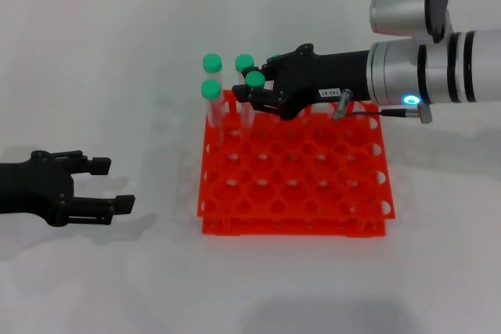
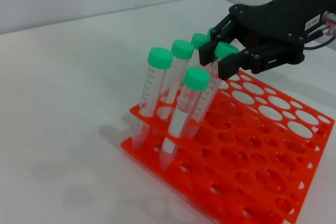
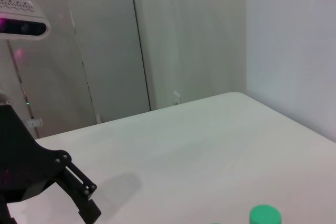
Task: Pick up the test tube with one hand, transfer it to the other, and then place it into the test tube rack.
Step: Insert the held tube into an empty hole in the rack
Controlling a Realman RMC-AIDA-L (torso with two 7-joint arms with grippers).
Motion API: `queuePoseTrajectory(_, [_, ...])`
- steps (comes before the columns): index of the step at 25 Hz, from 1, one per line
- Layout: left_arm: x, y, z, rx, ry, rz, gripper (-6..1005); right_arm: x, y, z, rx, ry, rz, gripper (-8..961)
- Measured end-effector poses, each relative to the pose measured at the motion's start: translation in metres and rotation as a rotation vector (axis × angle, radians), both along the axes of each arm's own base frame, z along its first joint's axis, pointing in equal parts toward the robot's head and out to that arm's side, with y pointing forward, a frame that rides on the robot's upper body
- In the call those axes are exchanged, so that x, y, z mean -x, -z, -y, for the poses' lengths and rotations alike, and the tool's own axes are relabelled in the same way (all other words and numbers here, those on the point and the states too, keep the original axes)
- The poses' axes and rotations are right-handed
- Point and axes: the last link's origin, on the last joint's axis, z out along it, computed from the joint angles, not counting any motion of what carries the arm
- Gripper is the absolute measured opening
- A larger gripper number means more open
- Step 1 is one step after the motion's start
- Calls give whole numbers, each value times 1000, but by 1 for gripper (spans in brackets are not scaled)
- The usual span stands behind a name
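Note:
The orange test tube rack [image 1: 313,193] stands in the middle of the table and takes up the lower right of the left wrist view [image 2: 273,145]. My right gripper [image 1: 252,87], black with a white label and a blue light behind it, reaches over the rack's far left corner. It is shut on a green-capped test tube [image 1: 254,79] just below the cap. In the left wrist view its fingers [image 2: 233,65] straddle that tube [image 2: 226,50], which leans with its lower end in a rack hole. My left gripper [image 1: 113,184] is open and empty, low at the table's left.
Several other green-capped tubes [image 1: 211,76] stand in the rack's far left holes, close to the held one [image 2: 178,87]. The right wrist view shows one green cap [image 3: 265,216] and a white wall behind the table's edge.

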Motion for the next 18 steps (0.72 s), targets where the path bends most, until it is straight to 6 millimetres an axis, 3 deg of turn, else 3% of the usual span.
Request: queuePoseTrajectory(18, [0,1,-1,1,0,2,861,6,1,0,5,-20,4,358])
